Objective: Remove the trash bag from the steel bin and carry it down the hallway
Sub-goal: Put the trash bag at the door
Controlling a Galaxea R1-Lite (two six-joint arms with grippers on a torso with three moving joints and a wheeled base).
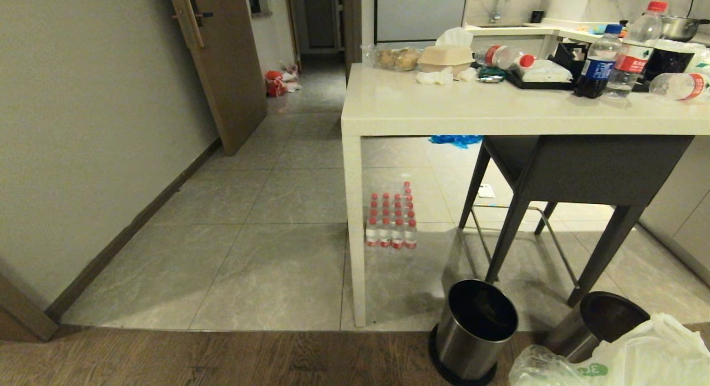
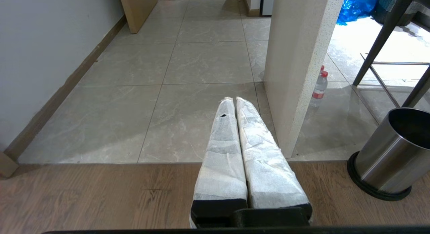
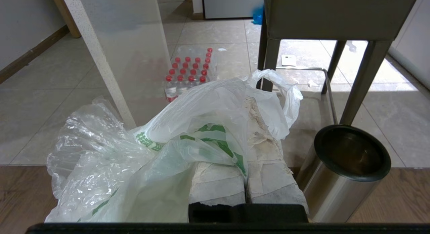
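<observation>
The trash bag [image 3: 188, 126] is out of the steel bin [image 3: 342, 170] and hangs from the right hand [image 3: 248, 140], whose fingers are clenched on it; it looks thin, limp, light and slippery, so I judge the bunched plastic by the loop handles the safest hold. The left hand [image 2: 235, 101] is clenched on nothing, above the wood floor [image 2: 100, 193]. Ahead, glossy grey tiles run past the tabletop [image 1: 444, 106] into the hallway [image 1: 310, 97].

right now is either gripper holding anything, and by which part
The right gripper is shut on the trash bag, pinching bunched plastic near its top by the handles. The left gripper is shut and holds nothing.
</observation>
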